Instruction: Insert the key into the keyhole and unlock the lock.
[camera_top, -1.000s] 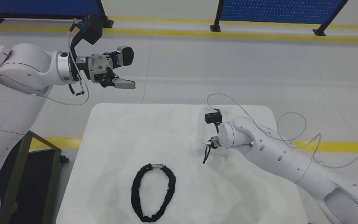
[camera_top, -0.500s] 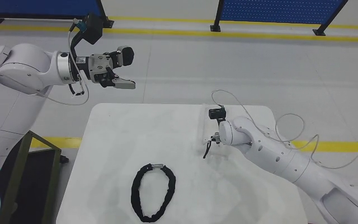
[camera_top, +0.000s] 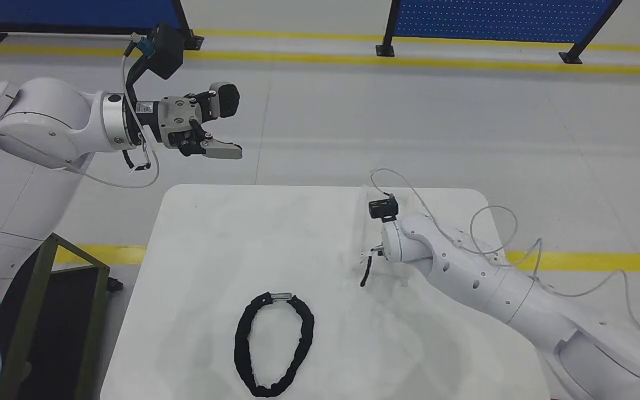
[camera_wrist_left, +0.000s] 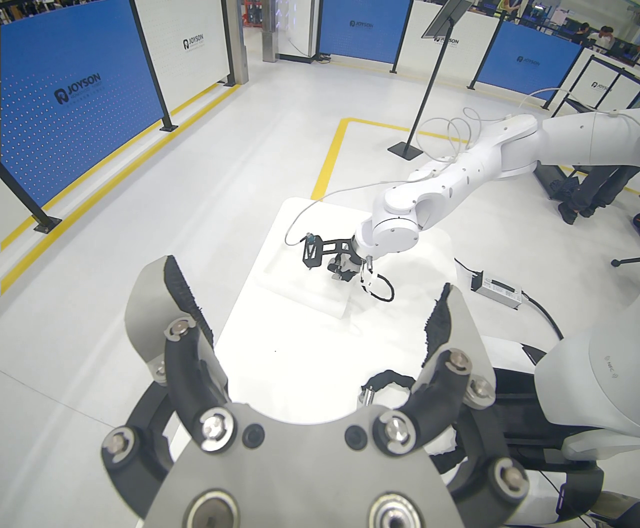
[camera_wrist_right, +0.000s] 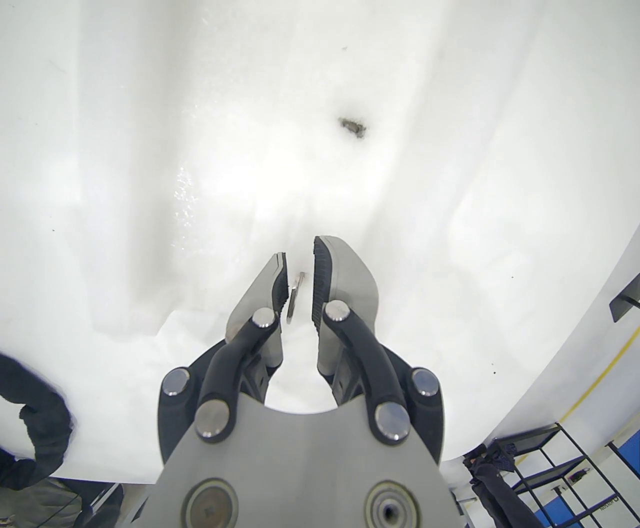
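Observation:
A black chain lock (camera_top: 273, 343) lies looped on the white table (camera_top: 200, 260), its silver cylinder (camera_top: 282, 296) at the far end of the loop. My right gripper (camera_top: 372, 262) points down at the table's right middle. In the right wrist view its fingers (camera_wrist_right: 300, 255) stand narrowly open around a small metal key (camera_wrist_right: 295, 297), which stands edge-on against one pad, with a gap to the other. Part of the chain (camera_wrist_right: 35, 435) shows beside that gripper. My left gripper (camera_top: 228, 125) hangs open and empty beyond the table's far left corner (camera_wrist_left: 307, 285).
A clear plastic sheet (camera_wrist_left: 310, 295) lies under the right gripper. A dark framed object (camera_top: 50, 300) stands on the floor left of the table. Blue barrier panels (camera_top: 500, 20) line the back. A power brick (camera_wrist_left: 497, 290) lies on the floor.
The right arm's wrist swung a little away and back over the same spot. The left arm and the chain lock have not moved.

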